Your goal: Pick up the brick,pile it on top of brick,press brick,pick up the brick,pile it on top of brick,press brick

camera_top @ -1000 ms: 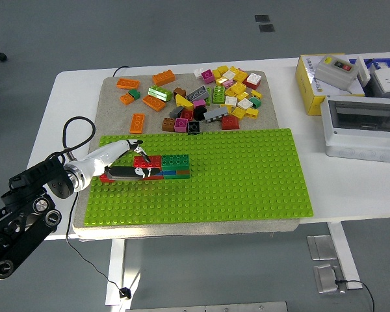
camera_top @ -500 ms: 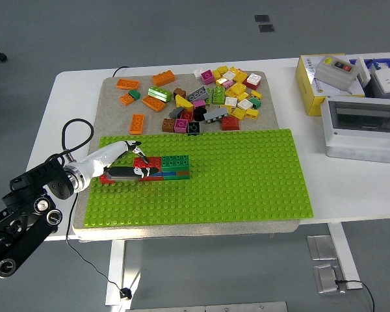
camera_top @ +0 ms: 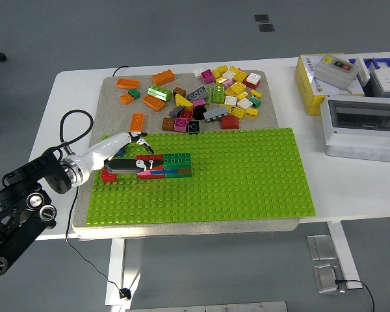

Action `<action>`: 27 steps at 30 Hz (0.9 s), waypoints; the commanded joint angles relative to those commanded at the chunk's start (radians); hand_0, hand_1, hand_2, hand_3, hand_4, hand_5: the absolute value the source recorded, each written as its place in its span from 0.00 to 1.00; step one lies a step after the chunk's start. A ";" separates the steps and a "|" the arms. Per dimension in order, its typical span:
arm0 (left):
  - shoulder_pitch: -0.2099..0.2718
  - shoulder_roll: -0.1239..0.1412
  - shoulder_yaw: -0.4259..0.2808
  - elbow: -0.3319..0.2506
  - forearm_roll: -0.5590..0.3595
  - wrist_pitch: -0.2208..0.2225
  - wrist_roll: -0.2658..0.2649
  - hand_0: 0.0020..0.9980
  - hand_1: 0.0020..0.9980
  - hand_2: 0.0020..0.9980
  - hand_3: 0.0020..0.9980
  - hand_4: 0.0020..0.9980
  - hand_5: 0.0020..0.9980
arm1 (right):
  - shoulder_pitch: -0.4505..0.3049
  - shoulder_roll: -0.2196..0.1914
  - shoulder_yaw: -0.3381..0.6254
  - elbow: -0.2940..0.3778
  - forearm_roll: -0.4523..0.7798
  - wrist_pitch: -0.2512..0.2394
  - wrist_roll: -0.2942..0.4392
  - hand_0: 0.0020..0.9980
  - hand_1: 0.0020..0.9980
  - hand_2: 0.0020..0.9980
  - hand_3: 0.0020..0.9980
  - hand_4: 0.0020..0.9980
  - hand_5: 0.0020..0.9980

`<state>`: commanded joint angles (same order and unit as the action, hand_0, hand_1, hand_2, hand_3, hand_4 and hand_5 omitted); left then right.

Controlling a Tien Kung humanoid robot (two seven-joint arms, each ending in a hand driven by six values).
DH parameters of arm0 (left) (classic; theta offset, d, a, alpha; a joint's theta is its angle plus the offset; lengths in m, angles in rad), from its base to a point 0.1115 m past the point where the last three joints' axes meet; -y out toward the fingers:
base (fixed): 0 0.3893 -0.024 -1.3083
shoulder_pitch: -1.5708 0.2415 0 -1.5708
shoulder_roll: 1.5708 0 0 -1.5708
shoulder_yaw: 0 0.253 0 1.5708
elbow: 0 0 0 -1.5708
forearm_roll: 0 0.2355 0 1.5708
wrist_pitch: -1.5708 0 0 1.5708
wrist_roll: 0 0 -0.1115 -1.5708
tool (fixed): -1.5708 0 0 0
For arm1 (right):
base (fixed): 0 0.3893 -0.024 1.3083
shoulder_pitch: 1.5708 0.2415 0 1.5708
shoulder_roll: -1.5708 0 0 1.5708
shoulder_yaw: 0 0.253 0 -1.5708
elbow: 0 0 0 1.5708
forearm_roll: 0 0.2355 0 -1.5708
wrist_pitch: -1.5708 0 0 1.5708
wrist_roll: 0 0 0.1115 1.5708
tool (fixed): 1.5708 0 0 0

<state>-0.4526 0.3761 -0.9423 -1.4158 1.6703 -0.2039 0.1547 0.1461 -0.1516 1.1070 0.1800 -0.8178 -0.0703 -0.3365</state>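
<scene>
While the left hand (camera_top: 125,155) reaches in from the lower left, its fingers (camera_top: 140,138) are over the left end of the green baseplate (camera_top: 247,175), and as far as I can see they're gripping a blue brick. One dark finger lies flat along the front of the little brick stack (camera_top: 164,166), so it's touching or right up against it; I honestly can't say if it's pushing down. The upper fingers sit just behind and to the left of the stack, fanned out toward the loose pile.

That stack is right at the fingertips: a dark green brick (camera_top: 177,158) on top at the end away from the hand, a red brick (camera_top: 147,158) beside it closer to the fingers, and blue, red and orange layers peeking out underneath. Another red brick (camera_top: 108,175) sits on the plate just below the palm, on the wrist side.

Further out past the fingers, up on the grey mat (camera_top: 110,104), there's the loose brick pile (camera_top: 214,97), mostly yellow, white, pink and grey. A few orange bricks (camera_top: 137,122) lie flat just beyond the fingertips on the same mat.

Way off to the right, well apart from the hand, a grey plastic box (camera_top: 363,128) and a yellow box (camera_top: 315,88) sit on the white table (camera_top: 71,97).
</scene>
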 joint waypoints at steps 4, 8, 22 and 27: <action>0.004 0.005 -0.014 -0.007 -0.025 -0.001 -0.010 1.00 0.99 0.97 0.63 0.90 0.74 | 0.000 0.000 0.002 0.000 -0.001 -0.001 0.000 0.70 0.64 0.59 0.75 0.60 1.00; 0.024 0.010 -0.054 0.000 -0.009 0.017 -0.030 1.00 0.98 0.96 0.63 0.88 0.71 | -0.002 0.000 0.001 0.000 0.002 -0.002 0.002 0.70 0.64 0.59 0.75 0.60 1.00; 0.113 0.096 -0.183 0.048 0.139 0.041 -0.031 1.00 0.98 0.98 0.81 0.80 0.48 | -0.008 0.002 0.010 0.000 -0.006 -0.003 0.001 0.70 0.64 0.59 0.75 0.60 1.00; 0.134 0.073 -0.218 0.108 0.189 0.127 -0.054 1.00 0.96 0.96 0.86 0.65 0.28 | -0.010 0.004 0.011 0.000 -0.009 -0.004 0.000 0.70 0.64 0.59 0.75 0.60 1.00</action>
<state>-0.3186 0.4494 -1.1599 -1.3076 1.8590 -0.0769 0.1009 0.1360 -0.1480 1.1176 0.1800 -0.8268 -0.0745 -0.3368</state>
